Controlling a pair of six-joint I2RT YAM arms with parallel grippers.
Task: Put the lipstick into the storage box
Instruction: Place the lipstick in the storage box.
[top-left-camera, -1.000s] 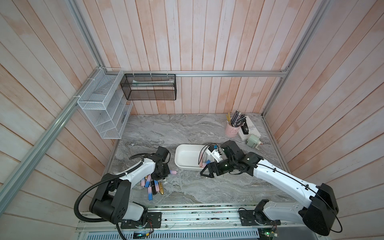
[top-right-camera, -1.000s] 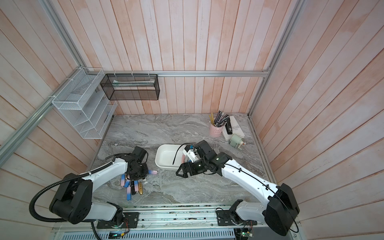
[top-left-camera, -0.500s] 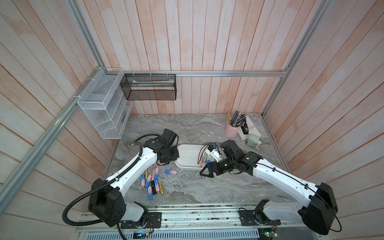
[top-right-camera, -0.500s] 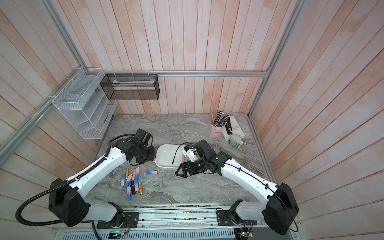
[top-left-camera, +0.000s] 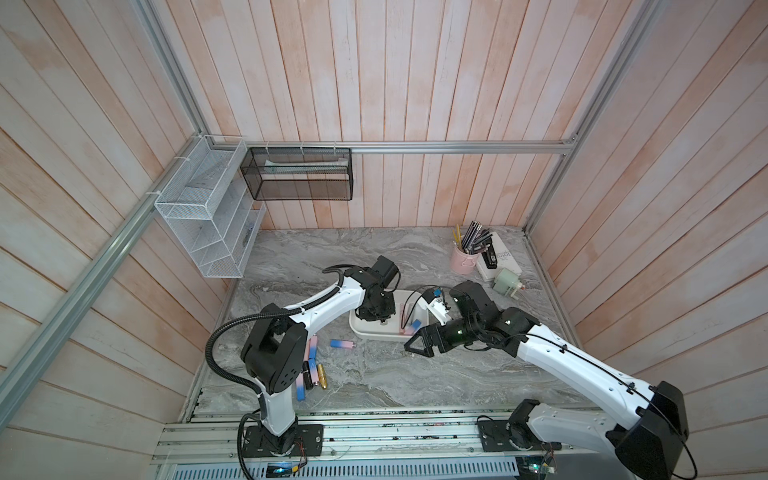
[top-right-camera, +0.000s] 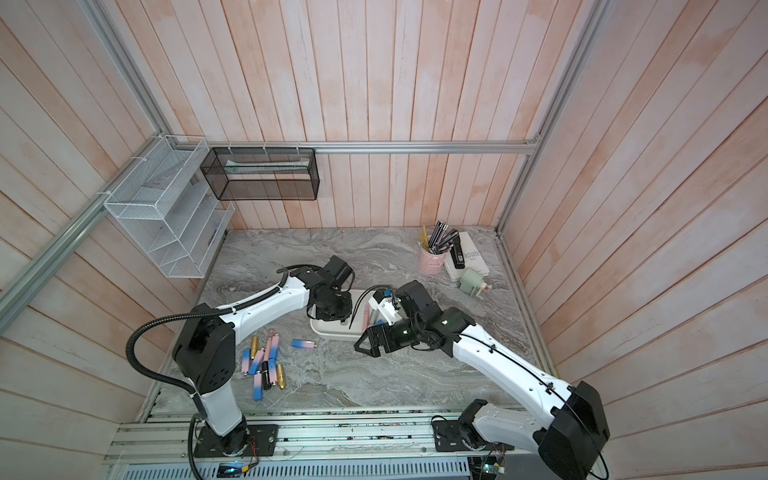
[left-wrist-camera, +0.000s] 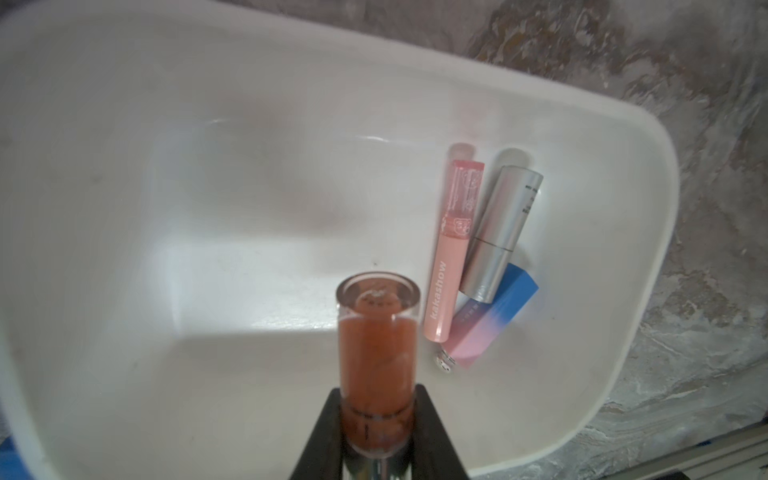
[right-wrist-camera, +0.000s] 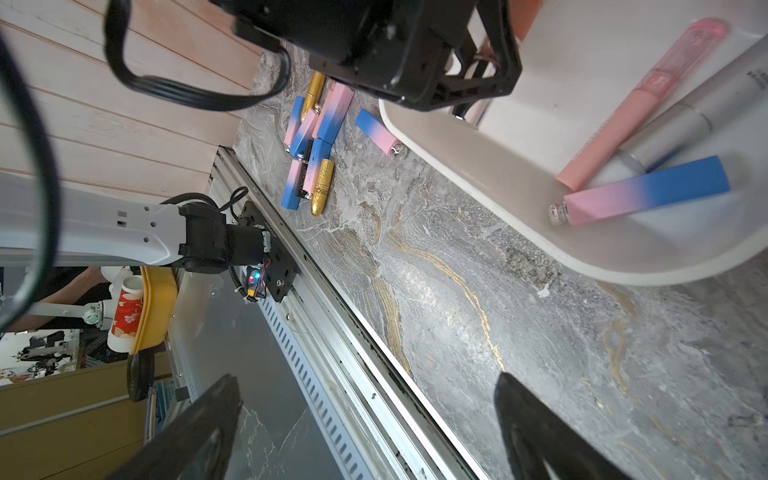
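Note:
The storage box (top-left-camera: 371, 333) (top-right-camera: 328, 333) is a white rounded tub in the middle of the table. My left gripper (top-left-camera: 380, 318) (left-wrist-camera: 377, 392) is over its left half, shut on a clear lipstick (left-wrist-camera: 376, 353) with orange-brown fill that points down at the box floor (left-wrist-camera: 232, 232). At the box's right end lie a pink lip gloss (left-wrist-camera: 453, 253), a silver lipstick (left-wrist-camera: 500, 232) and a pink-blue lipstick (left-wrist-camera: 490, 328). Just in front of the box's right corner, my right gripper (top-left-camera: 417, 345) (right-wrist-camera: 365, 378) stands open and holds nothing.
One pink-blue lipstick (top-left-camera: 343, 344) lies alone left of the box, and a pile of several lipsticks (top-left-camera: 311, 370) sits by the left arm's base. A pink pencil cup (top-left-camera: 463, 262) and a white book (top-left-camera: 498, 257) stand at the back right. A white wire rack (top-left-camera: 208, 224) and a black mesh basket (top-left-camera: 299, 174) hang on the walls.
My left gripper has risen from the lipstick pile and swung right and back over the storage box, carrying the orange-brown lipstick. The right arm has stayed almost still.

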